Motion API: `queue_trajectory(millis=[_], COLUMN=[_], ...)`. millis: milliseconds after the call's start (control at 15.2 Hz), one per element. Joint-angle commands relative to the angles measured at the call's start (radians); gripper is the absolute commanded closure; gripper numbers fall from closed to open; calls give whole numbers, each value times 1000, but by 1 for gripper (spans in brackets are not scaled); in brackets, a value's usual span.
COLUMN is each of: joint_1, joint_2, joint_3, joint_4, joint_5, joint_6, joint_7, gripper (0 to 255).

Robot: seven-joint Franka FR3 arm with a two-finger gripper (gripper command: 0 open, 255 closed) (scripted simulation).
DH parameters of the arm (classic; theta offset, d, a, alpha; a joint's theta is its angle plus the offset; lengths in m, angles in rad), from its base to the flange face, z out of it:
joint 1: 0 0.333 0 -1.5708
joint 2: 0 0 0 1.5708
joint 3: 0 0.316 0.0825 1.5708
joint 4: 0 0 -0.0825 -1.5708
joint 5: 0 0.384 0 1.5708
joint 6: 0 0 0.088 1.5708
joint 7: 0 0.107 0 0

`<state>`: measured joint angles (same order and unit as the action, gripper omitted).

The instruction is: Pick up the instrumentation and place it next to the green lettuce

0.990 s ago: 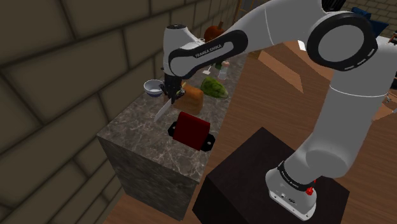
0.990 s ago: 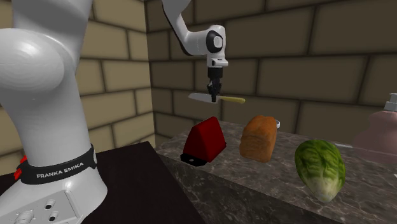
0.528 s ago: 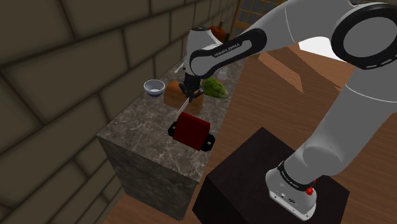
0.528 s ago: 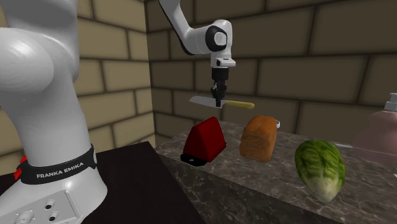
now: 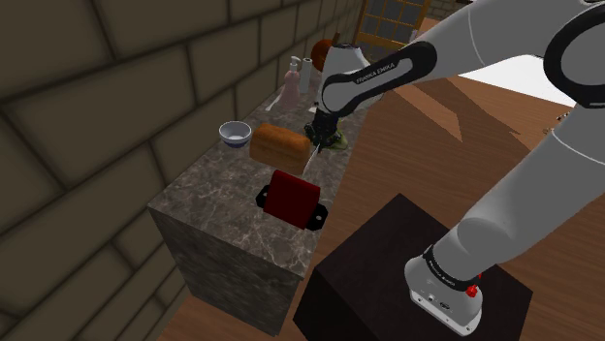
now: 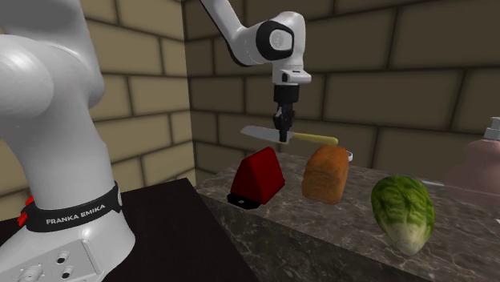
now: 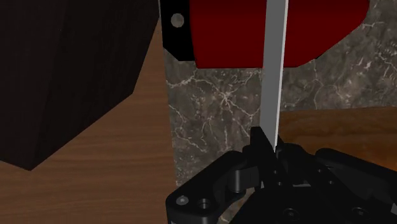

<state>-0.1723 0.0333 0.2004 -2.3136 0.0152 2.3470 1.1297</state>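
knife (image 6: 260, 133) is up in the air, clear of the desk (image 6: 320, 220), clamped between the black fingers (image 6: 280, 124), which pinch it about where blade meets handle. in the second exterior view it lies roughly level: grey blade pointing to that view's left, yellowish handle to the right, hanging over the red wedge-shaped block (image 6: 258, 178) w/ the handle end just above the brown loaf (image 6: 326, 172). the green lettuce (image 6: 403, 210) lies on the desk further to that view's right, past the loaf, well apart from the knife. a pinkish bottle (image 6: 481, 160) stands at the far right by the brick wall.

shoulder view – the fingers (image 5: 313, 131) hang from the white arm above the desk (image 5: 208, 199), the knife (image 5: 307, 163) slanting down toward the red block (image 5: 294, 197). the loaf (image 5: 276, 143) sits beside a small white bowl (image 5: 234, 132).

wrist view – the blade (image 7: 273, 70) runs straight out from the fingers (image 7: 257, 143), across the veined stone top (image 7: 210, 108) and over the red block (image 7: 222, 32); dark stand (image 7: 63, 76) and wood floor (image 7: 127, 172) off to one side.
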Motion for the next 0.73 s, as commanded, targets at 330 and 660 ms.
queue_trajectory(millis=[330,660], joint_1=[-84,-124], joint_2=[-99,-108], joint_3=[-87,-134], joint_4=[-115,-158], joint_5=[21,18], joint_6=[14,46], joint_7=[-188,-274], gripper=[255,255])
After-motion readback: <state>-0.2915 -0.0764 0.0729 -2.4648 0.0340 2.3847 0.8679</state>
